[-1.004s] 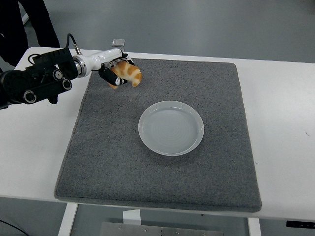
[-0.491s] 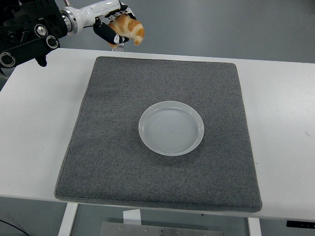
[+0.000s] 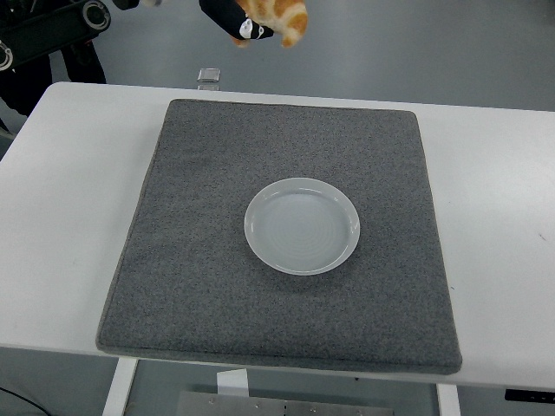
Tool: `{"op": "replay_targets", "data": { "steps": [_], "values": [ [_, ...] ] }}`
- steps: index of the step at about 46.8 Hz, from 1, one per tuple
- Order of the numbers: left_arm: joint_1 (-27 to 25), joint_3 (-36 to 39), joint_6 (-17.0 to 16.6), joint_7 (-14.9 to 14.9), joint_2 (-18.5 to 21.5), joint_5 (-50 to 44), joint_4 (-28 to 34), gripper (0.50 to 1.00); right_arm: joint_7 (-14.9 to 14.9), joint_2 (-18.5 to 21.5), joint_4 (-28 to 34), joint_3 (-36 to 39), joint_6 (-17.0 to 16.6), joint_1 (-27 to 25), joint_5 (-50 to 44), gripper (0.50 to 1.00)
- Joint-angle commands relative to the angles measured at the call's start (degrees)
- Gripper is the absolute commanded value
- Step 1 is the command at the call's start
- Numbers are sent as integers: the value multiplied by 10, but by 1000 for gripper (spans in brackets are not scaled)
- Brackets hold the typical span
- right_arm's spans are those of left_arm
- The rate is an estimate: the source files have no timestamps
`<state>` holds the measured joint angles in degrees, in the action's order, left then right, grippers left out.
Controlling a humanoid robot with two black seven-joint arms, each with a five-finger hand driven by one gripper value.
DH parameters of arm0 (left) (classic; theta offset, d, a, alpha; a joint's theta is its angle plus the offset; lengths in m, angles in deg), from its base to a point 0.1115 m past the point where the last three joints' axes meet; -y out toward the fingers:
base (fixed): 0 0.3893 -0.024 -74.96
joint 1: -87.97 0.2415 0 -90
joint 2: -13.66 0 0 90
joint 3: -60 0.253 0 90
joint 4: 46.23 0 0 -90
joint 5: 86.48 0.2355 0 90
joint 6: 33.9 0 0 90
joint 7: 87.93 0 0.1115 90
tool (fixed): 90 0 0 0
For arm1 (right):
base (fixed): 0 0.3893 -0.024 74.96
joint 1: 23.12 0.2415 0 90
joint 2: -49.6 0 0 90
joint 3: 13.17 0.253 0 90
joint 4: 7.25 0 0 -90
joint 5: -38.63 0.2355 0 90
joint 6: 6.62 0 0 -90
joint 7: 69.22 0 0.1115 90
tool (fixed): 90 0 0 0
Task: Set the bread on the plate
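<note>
A golden-brown piece of bread is held high at the top edge of the head view by my left hand, whose black fingers are shut on it. Most of the hand and arm is cut off by the frame's top. The bread hangs well above the table's far edge, up and left of the plate. The white round plate sits empty in the middle of the grey mat. My right arm is out of view.
A small clear square object sticks out past the white table's far edge, near the mat's far left corner. A dark figure stands at the top left.
My left hand has lifted the bread from just above the mat's far left corner up and to the right, toward the picture's top edge. The plate has not moved.
</note>
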<state>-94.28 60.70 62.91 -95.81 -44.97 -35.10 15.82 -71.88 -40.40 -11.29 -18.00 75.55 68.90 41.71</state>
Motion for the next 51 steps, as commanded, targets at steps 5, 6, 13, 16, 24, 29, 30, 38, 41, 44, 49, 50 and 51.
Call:
{"op": "replay_targets", "data": {
  "steps": [5, 6, 13, 16, 24, 29, 30, 38, 41, 44, 49, 50, 51],
  "values": [
    [-7, 0, 22, -11, -45, 3, 0, 500, -1, 0, 0, 0, 0, 0, 0, 952],
    [-7, 0, 23, -13, -50, 4, 0, 500, 0, 0, 0, 0, 0, 0, 1, 952],
    [0, 4, 28, -41, -88, 13, -1, 500, 0, 0, 0, 0, 0, 0, 0, 952],
    [2, 5, 35, -47, -103, 22, 0, 500, -1, 0, 0, 0, 0, 0, 0, 952],
    [17, 7, 40, -56, -132, 54, 5, 500, 0, 0, 0, 0, 0, 0, 0, 952],
    [37, 8, 45, -56, -135, 81, 14, 500, 0, 0, 0, 0, 0, 0, 0, 952],
    [43, 8, 45, -56, -135, 86, 16, 500, 0, 0, 0, 0, 0, 0, 0, 954],
    [88, 9, 45, -56, -135, 122, 19, 500, -1, 0, 0, 0, 0, 0, 0, 952],
    [102, 9, 45, -56, -135, 135, 19, 500, -1, 0, 0, 0, 0, 0, 0, 952],
    [115, 9, 44, -56, -135, 144, 19, 500, 0, 0, 0, 0, 0, 0, 0, 952],
    [130, 9, 45, -55, -135, 150, 18, 500, 0, 0, 0, 0, 0, 0, 0, 952],
    [131, 10, 45, -56, -135, 152, 18, 500, 0, 0, 0, 0, 0, 0, 0, 952],
    [133, 10, 44, -56, -135, 154, 17, 500, 0, 0, 0, 0, 0, 0, 0, 952]
  ]
}}
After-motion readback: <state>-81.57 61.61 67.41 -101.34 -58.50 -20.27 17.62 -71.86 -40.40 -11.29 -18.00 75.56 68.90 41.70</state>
